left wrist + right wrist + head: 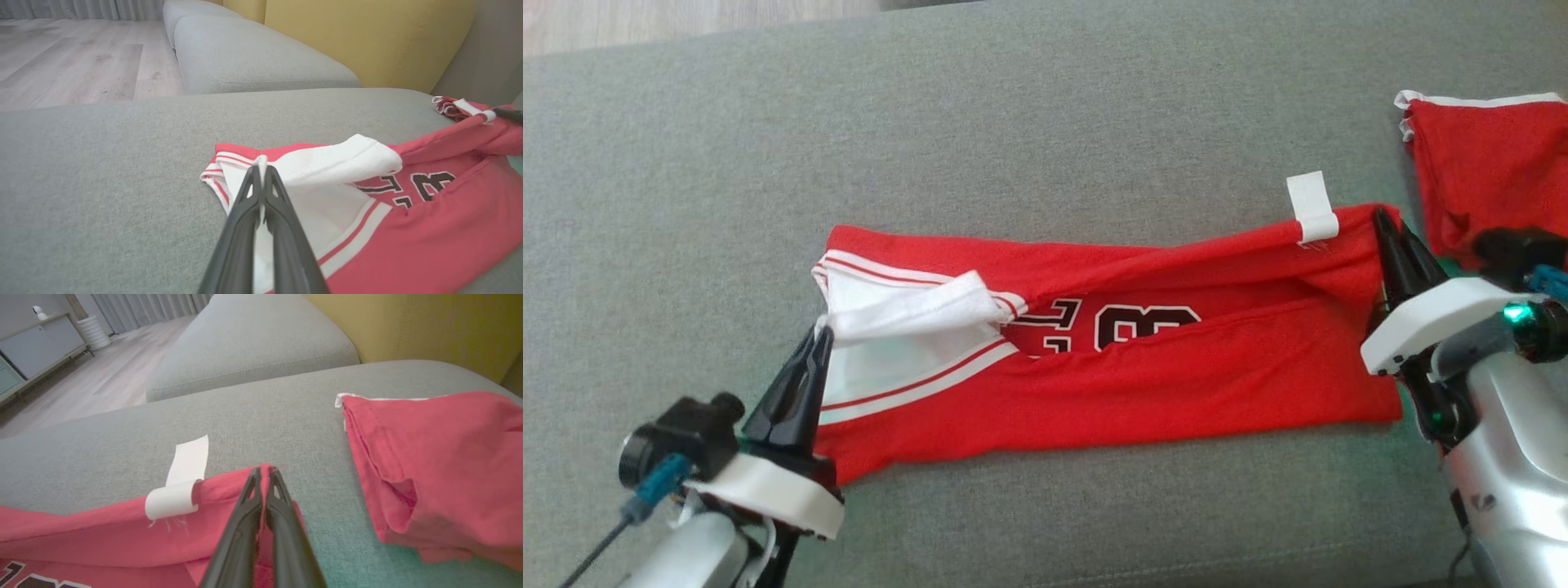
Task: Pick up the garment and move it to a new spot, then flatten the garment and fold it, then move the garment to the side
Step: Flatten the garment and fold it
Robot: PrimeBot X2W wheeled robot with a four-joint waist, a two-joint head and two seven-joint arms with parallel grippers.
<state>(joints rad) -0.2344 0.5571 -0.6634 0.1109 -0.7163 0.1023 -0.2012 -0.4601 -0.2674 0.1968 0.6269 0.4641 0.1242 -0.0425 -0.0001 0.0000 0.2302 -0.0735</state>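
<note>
Head view: garment (pixel 1176 384) lies at the middle of the sofa seat (pixel 1013 122), half-folded lengthwise, numerals (pixel 1143 322) partly covered. My left gripper (pixel 821 335) is pinched shut on its white sleeve (pixel 907 314), and my right gripper (pixel 1380 216) is clamped on the hem corner (pixel 1352 241) beside the tag (pixel 1311 208). I judge that holding opposite ends pulls it taut for a straight fold.

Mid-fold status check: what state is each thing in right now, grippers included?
garment: stretched lengthwise on the grey cushion, edges folded over, numerals half hidden, not flat.
left gripper: shut on the garment's white sleeve.
right gripper: shut on the garment's red edge beside the white tag.
white tag: sticking out from the edge.
other red cloth: folded, lying apart from the garment, not gripped.
</note>
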